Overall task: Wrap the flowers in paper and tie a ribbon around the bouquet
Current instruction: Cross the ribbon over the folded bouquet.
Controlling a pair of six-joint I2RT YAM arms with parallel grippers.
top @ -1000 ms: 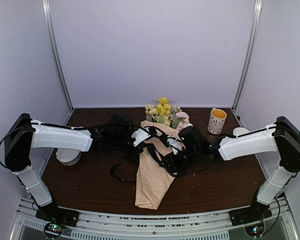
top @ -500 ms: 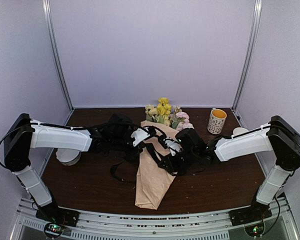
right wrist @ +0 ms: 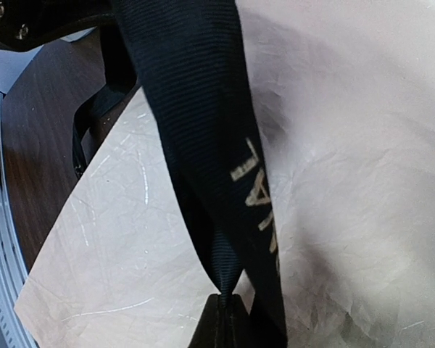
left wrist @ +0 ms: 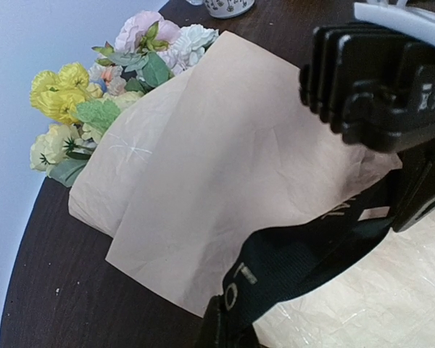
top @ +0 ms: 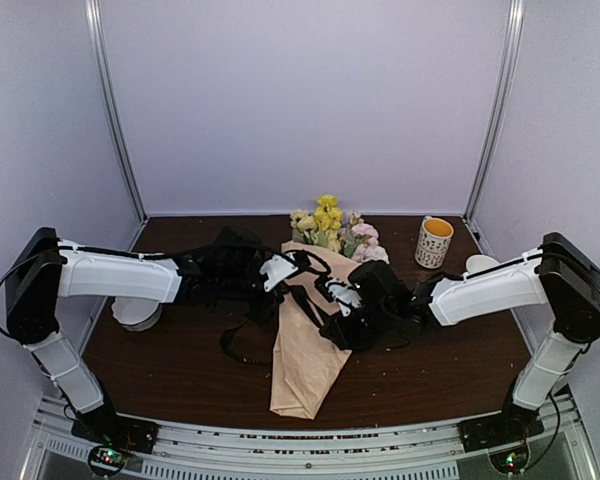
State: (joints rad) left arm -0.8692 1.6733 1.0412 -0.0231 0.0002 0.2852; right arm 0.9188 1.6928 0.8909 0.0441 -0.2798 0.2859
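The bouquet lies along the table's middle, its tan-peach paper (top: 305, 350) cone pointing toward me. The yellow, pink and white flowers (top: 330, 228) show at the far, wide end. Over the cone's middle, both grippers meet. The black ribbon (left wrist: 297, 264) with pale lettering stretches across the paper between them. My left gripper (left wrist: 225, 326) is shut on one part of the ribbon. My right gripper (right wrist: 226, 308) is shut on a twisted fold of the ribbon (right wrist: 203, 130) just above the paper (right wrist: 348, 181). A slack loop of ribbon (top: 227, 345) lies on the table left of the cone.
A patterned mug (top: 433, 242) with an orange inside stands at the back right. A white roll (top: 137, 313) sits by the left arm, and a small white object (top: 480, 264) lies near the right arm. The dark wooden table (top: 430, 370) is walled in at the back and sides.
The right gripper has stayed in place over the cone and closed its jaws on the ribbon. The left arm and the bouquet have stayed put.
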